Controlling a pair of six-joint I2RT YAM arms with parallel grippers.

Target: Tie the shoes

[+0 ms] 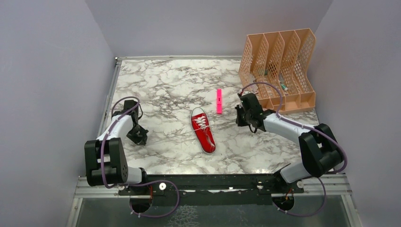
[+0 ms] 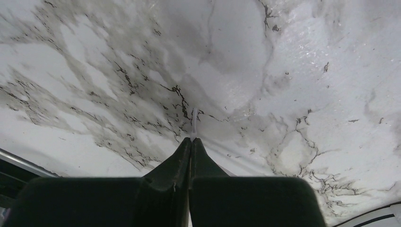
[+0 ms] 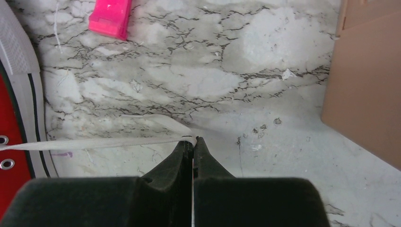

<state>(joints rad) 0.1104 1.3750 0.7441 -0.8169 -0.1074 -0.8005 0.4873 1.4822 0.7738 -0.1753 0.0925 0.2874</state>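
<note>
The red sneaker (image 1: 203, 130) with white laces and toe cap lies mid-table, toe toward the back. My right gripper (image 1: 241, 118) is to its right, shut on the end of a white lace (image 3: 94, 142). That lace runs taut to the left, back to the shoe's eyelets (image 3: 12, 156). In the right wrist view the fingertips (image 3: 193, 139) pinch the lace just above the table. My left gripper (image 1: 137, 137) is far left of the shoe and shut. A short white lace tip (image 2: 194, 120) sticks out from its closed tips (image 2: 191, 139). Only the shoe's edge is in the left wrist view.
A slim pink marker (image 1: 219, 101) lies just behind and right of the shoe and also shows in the right wrist view (image 3: 111, 16). An orange mesh file organizer (image 1: 279, 66) stands at the back right, and its wall (image 3: 369, 90) is close to my right gripper.
</note>
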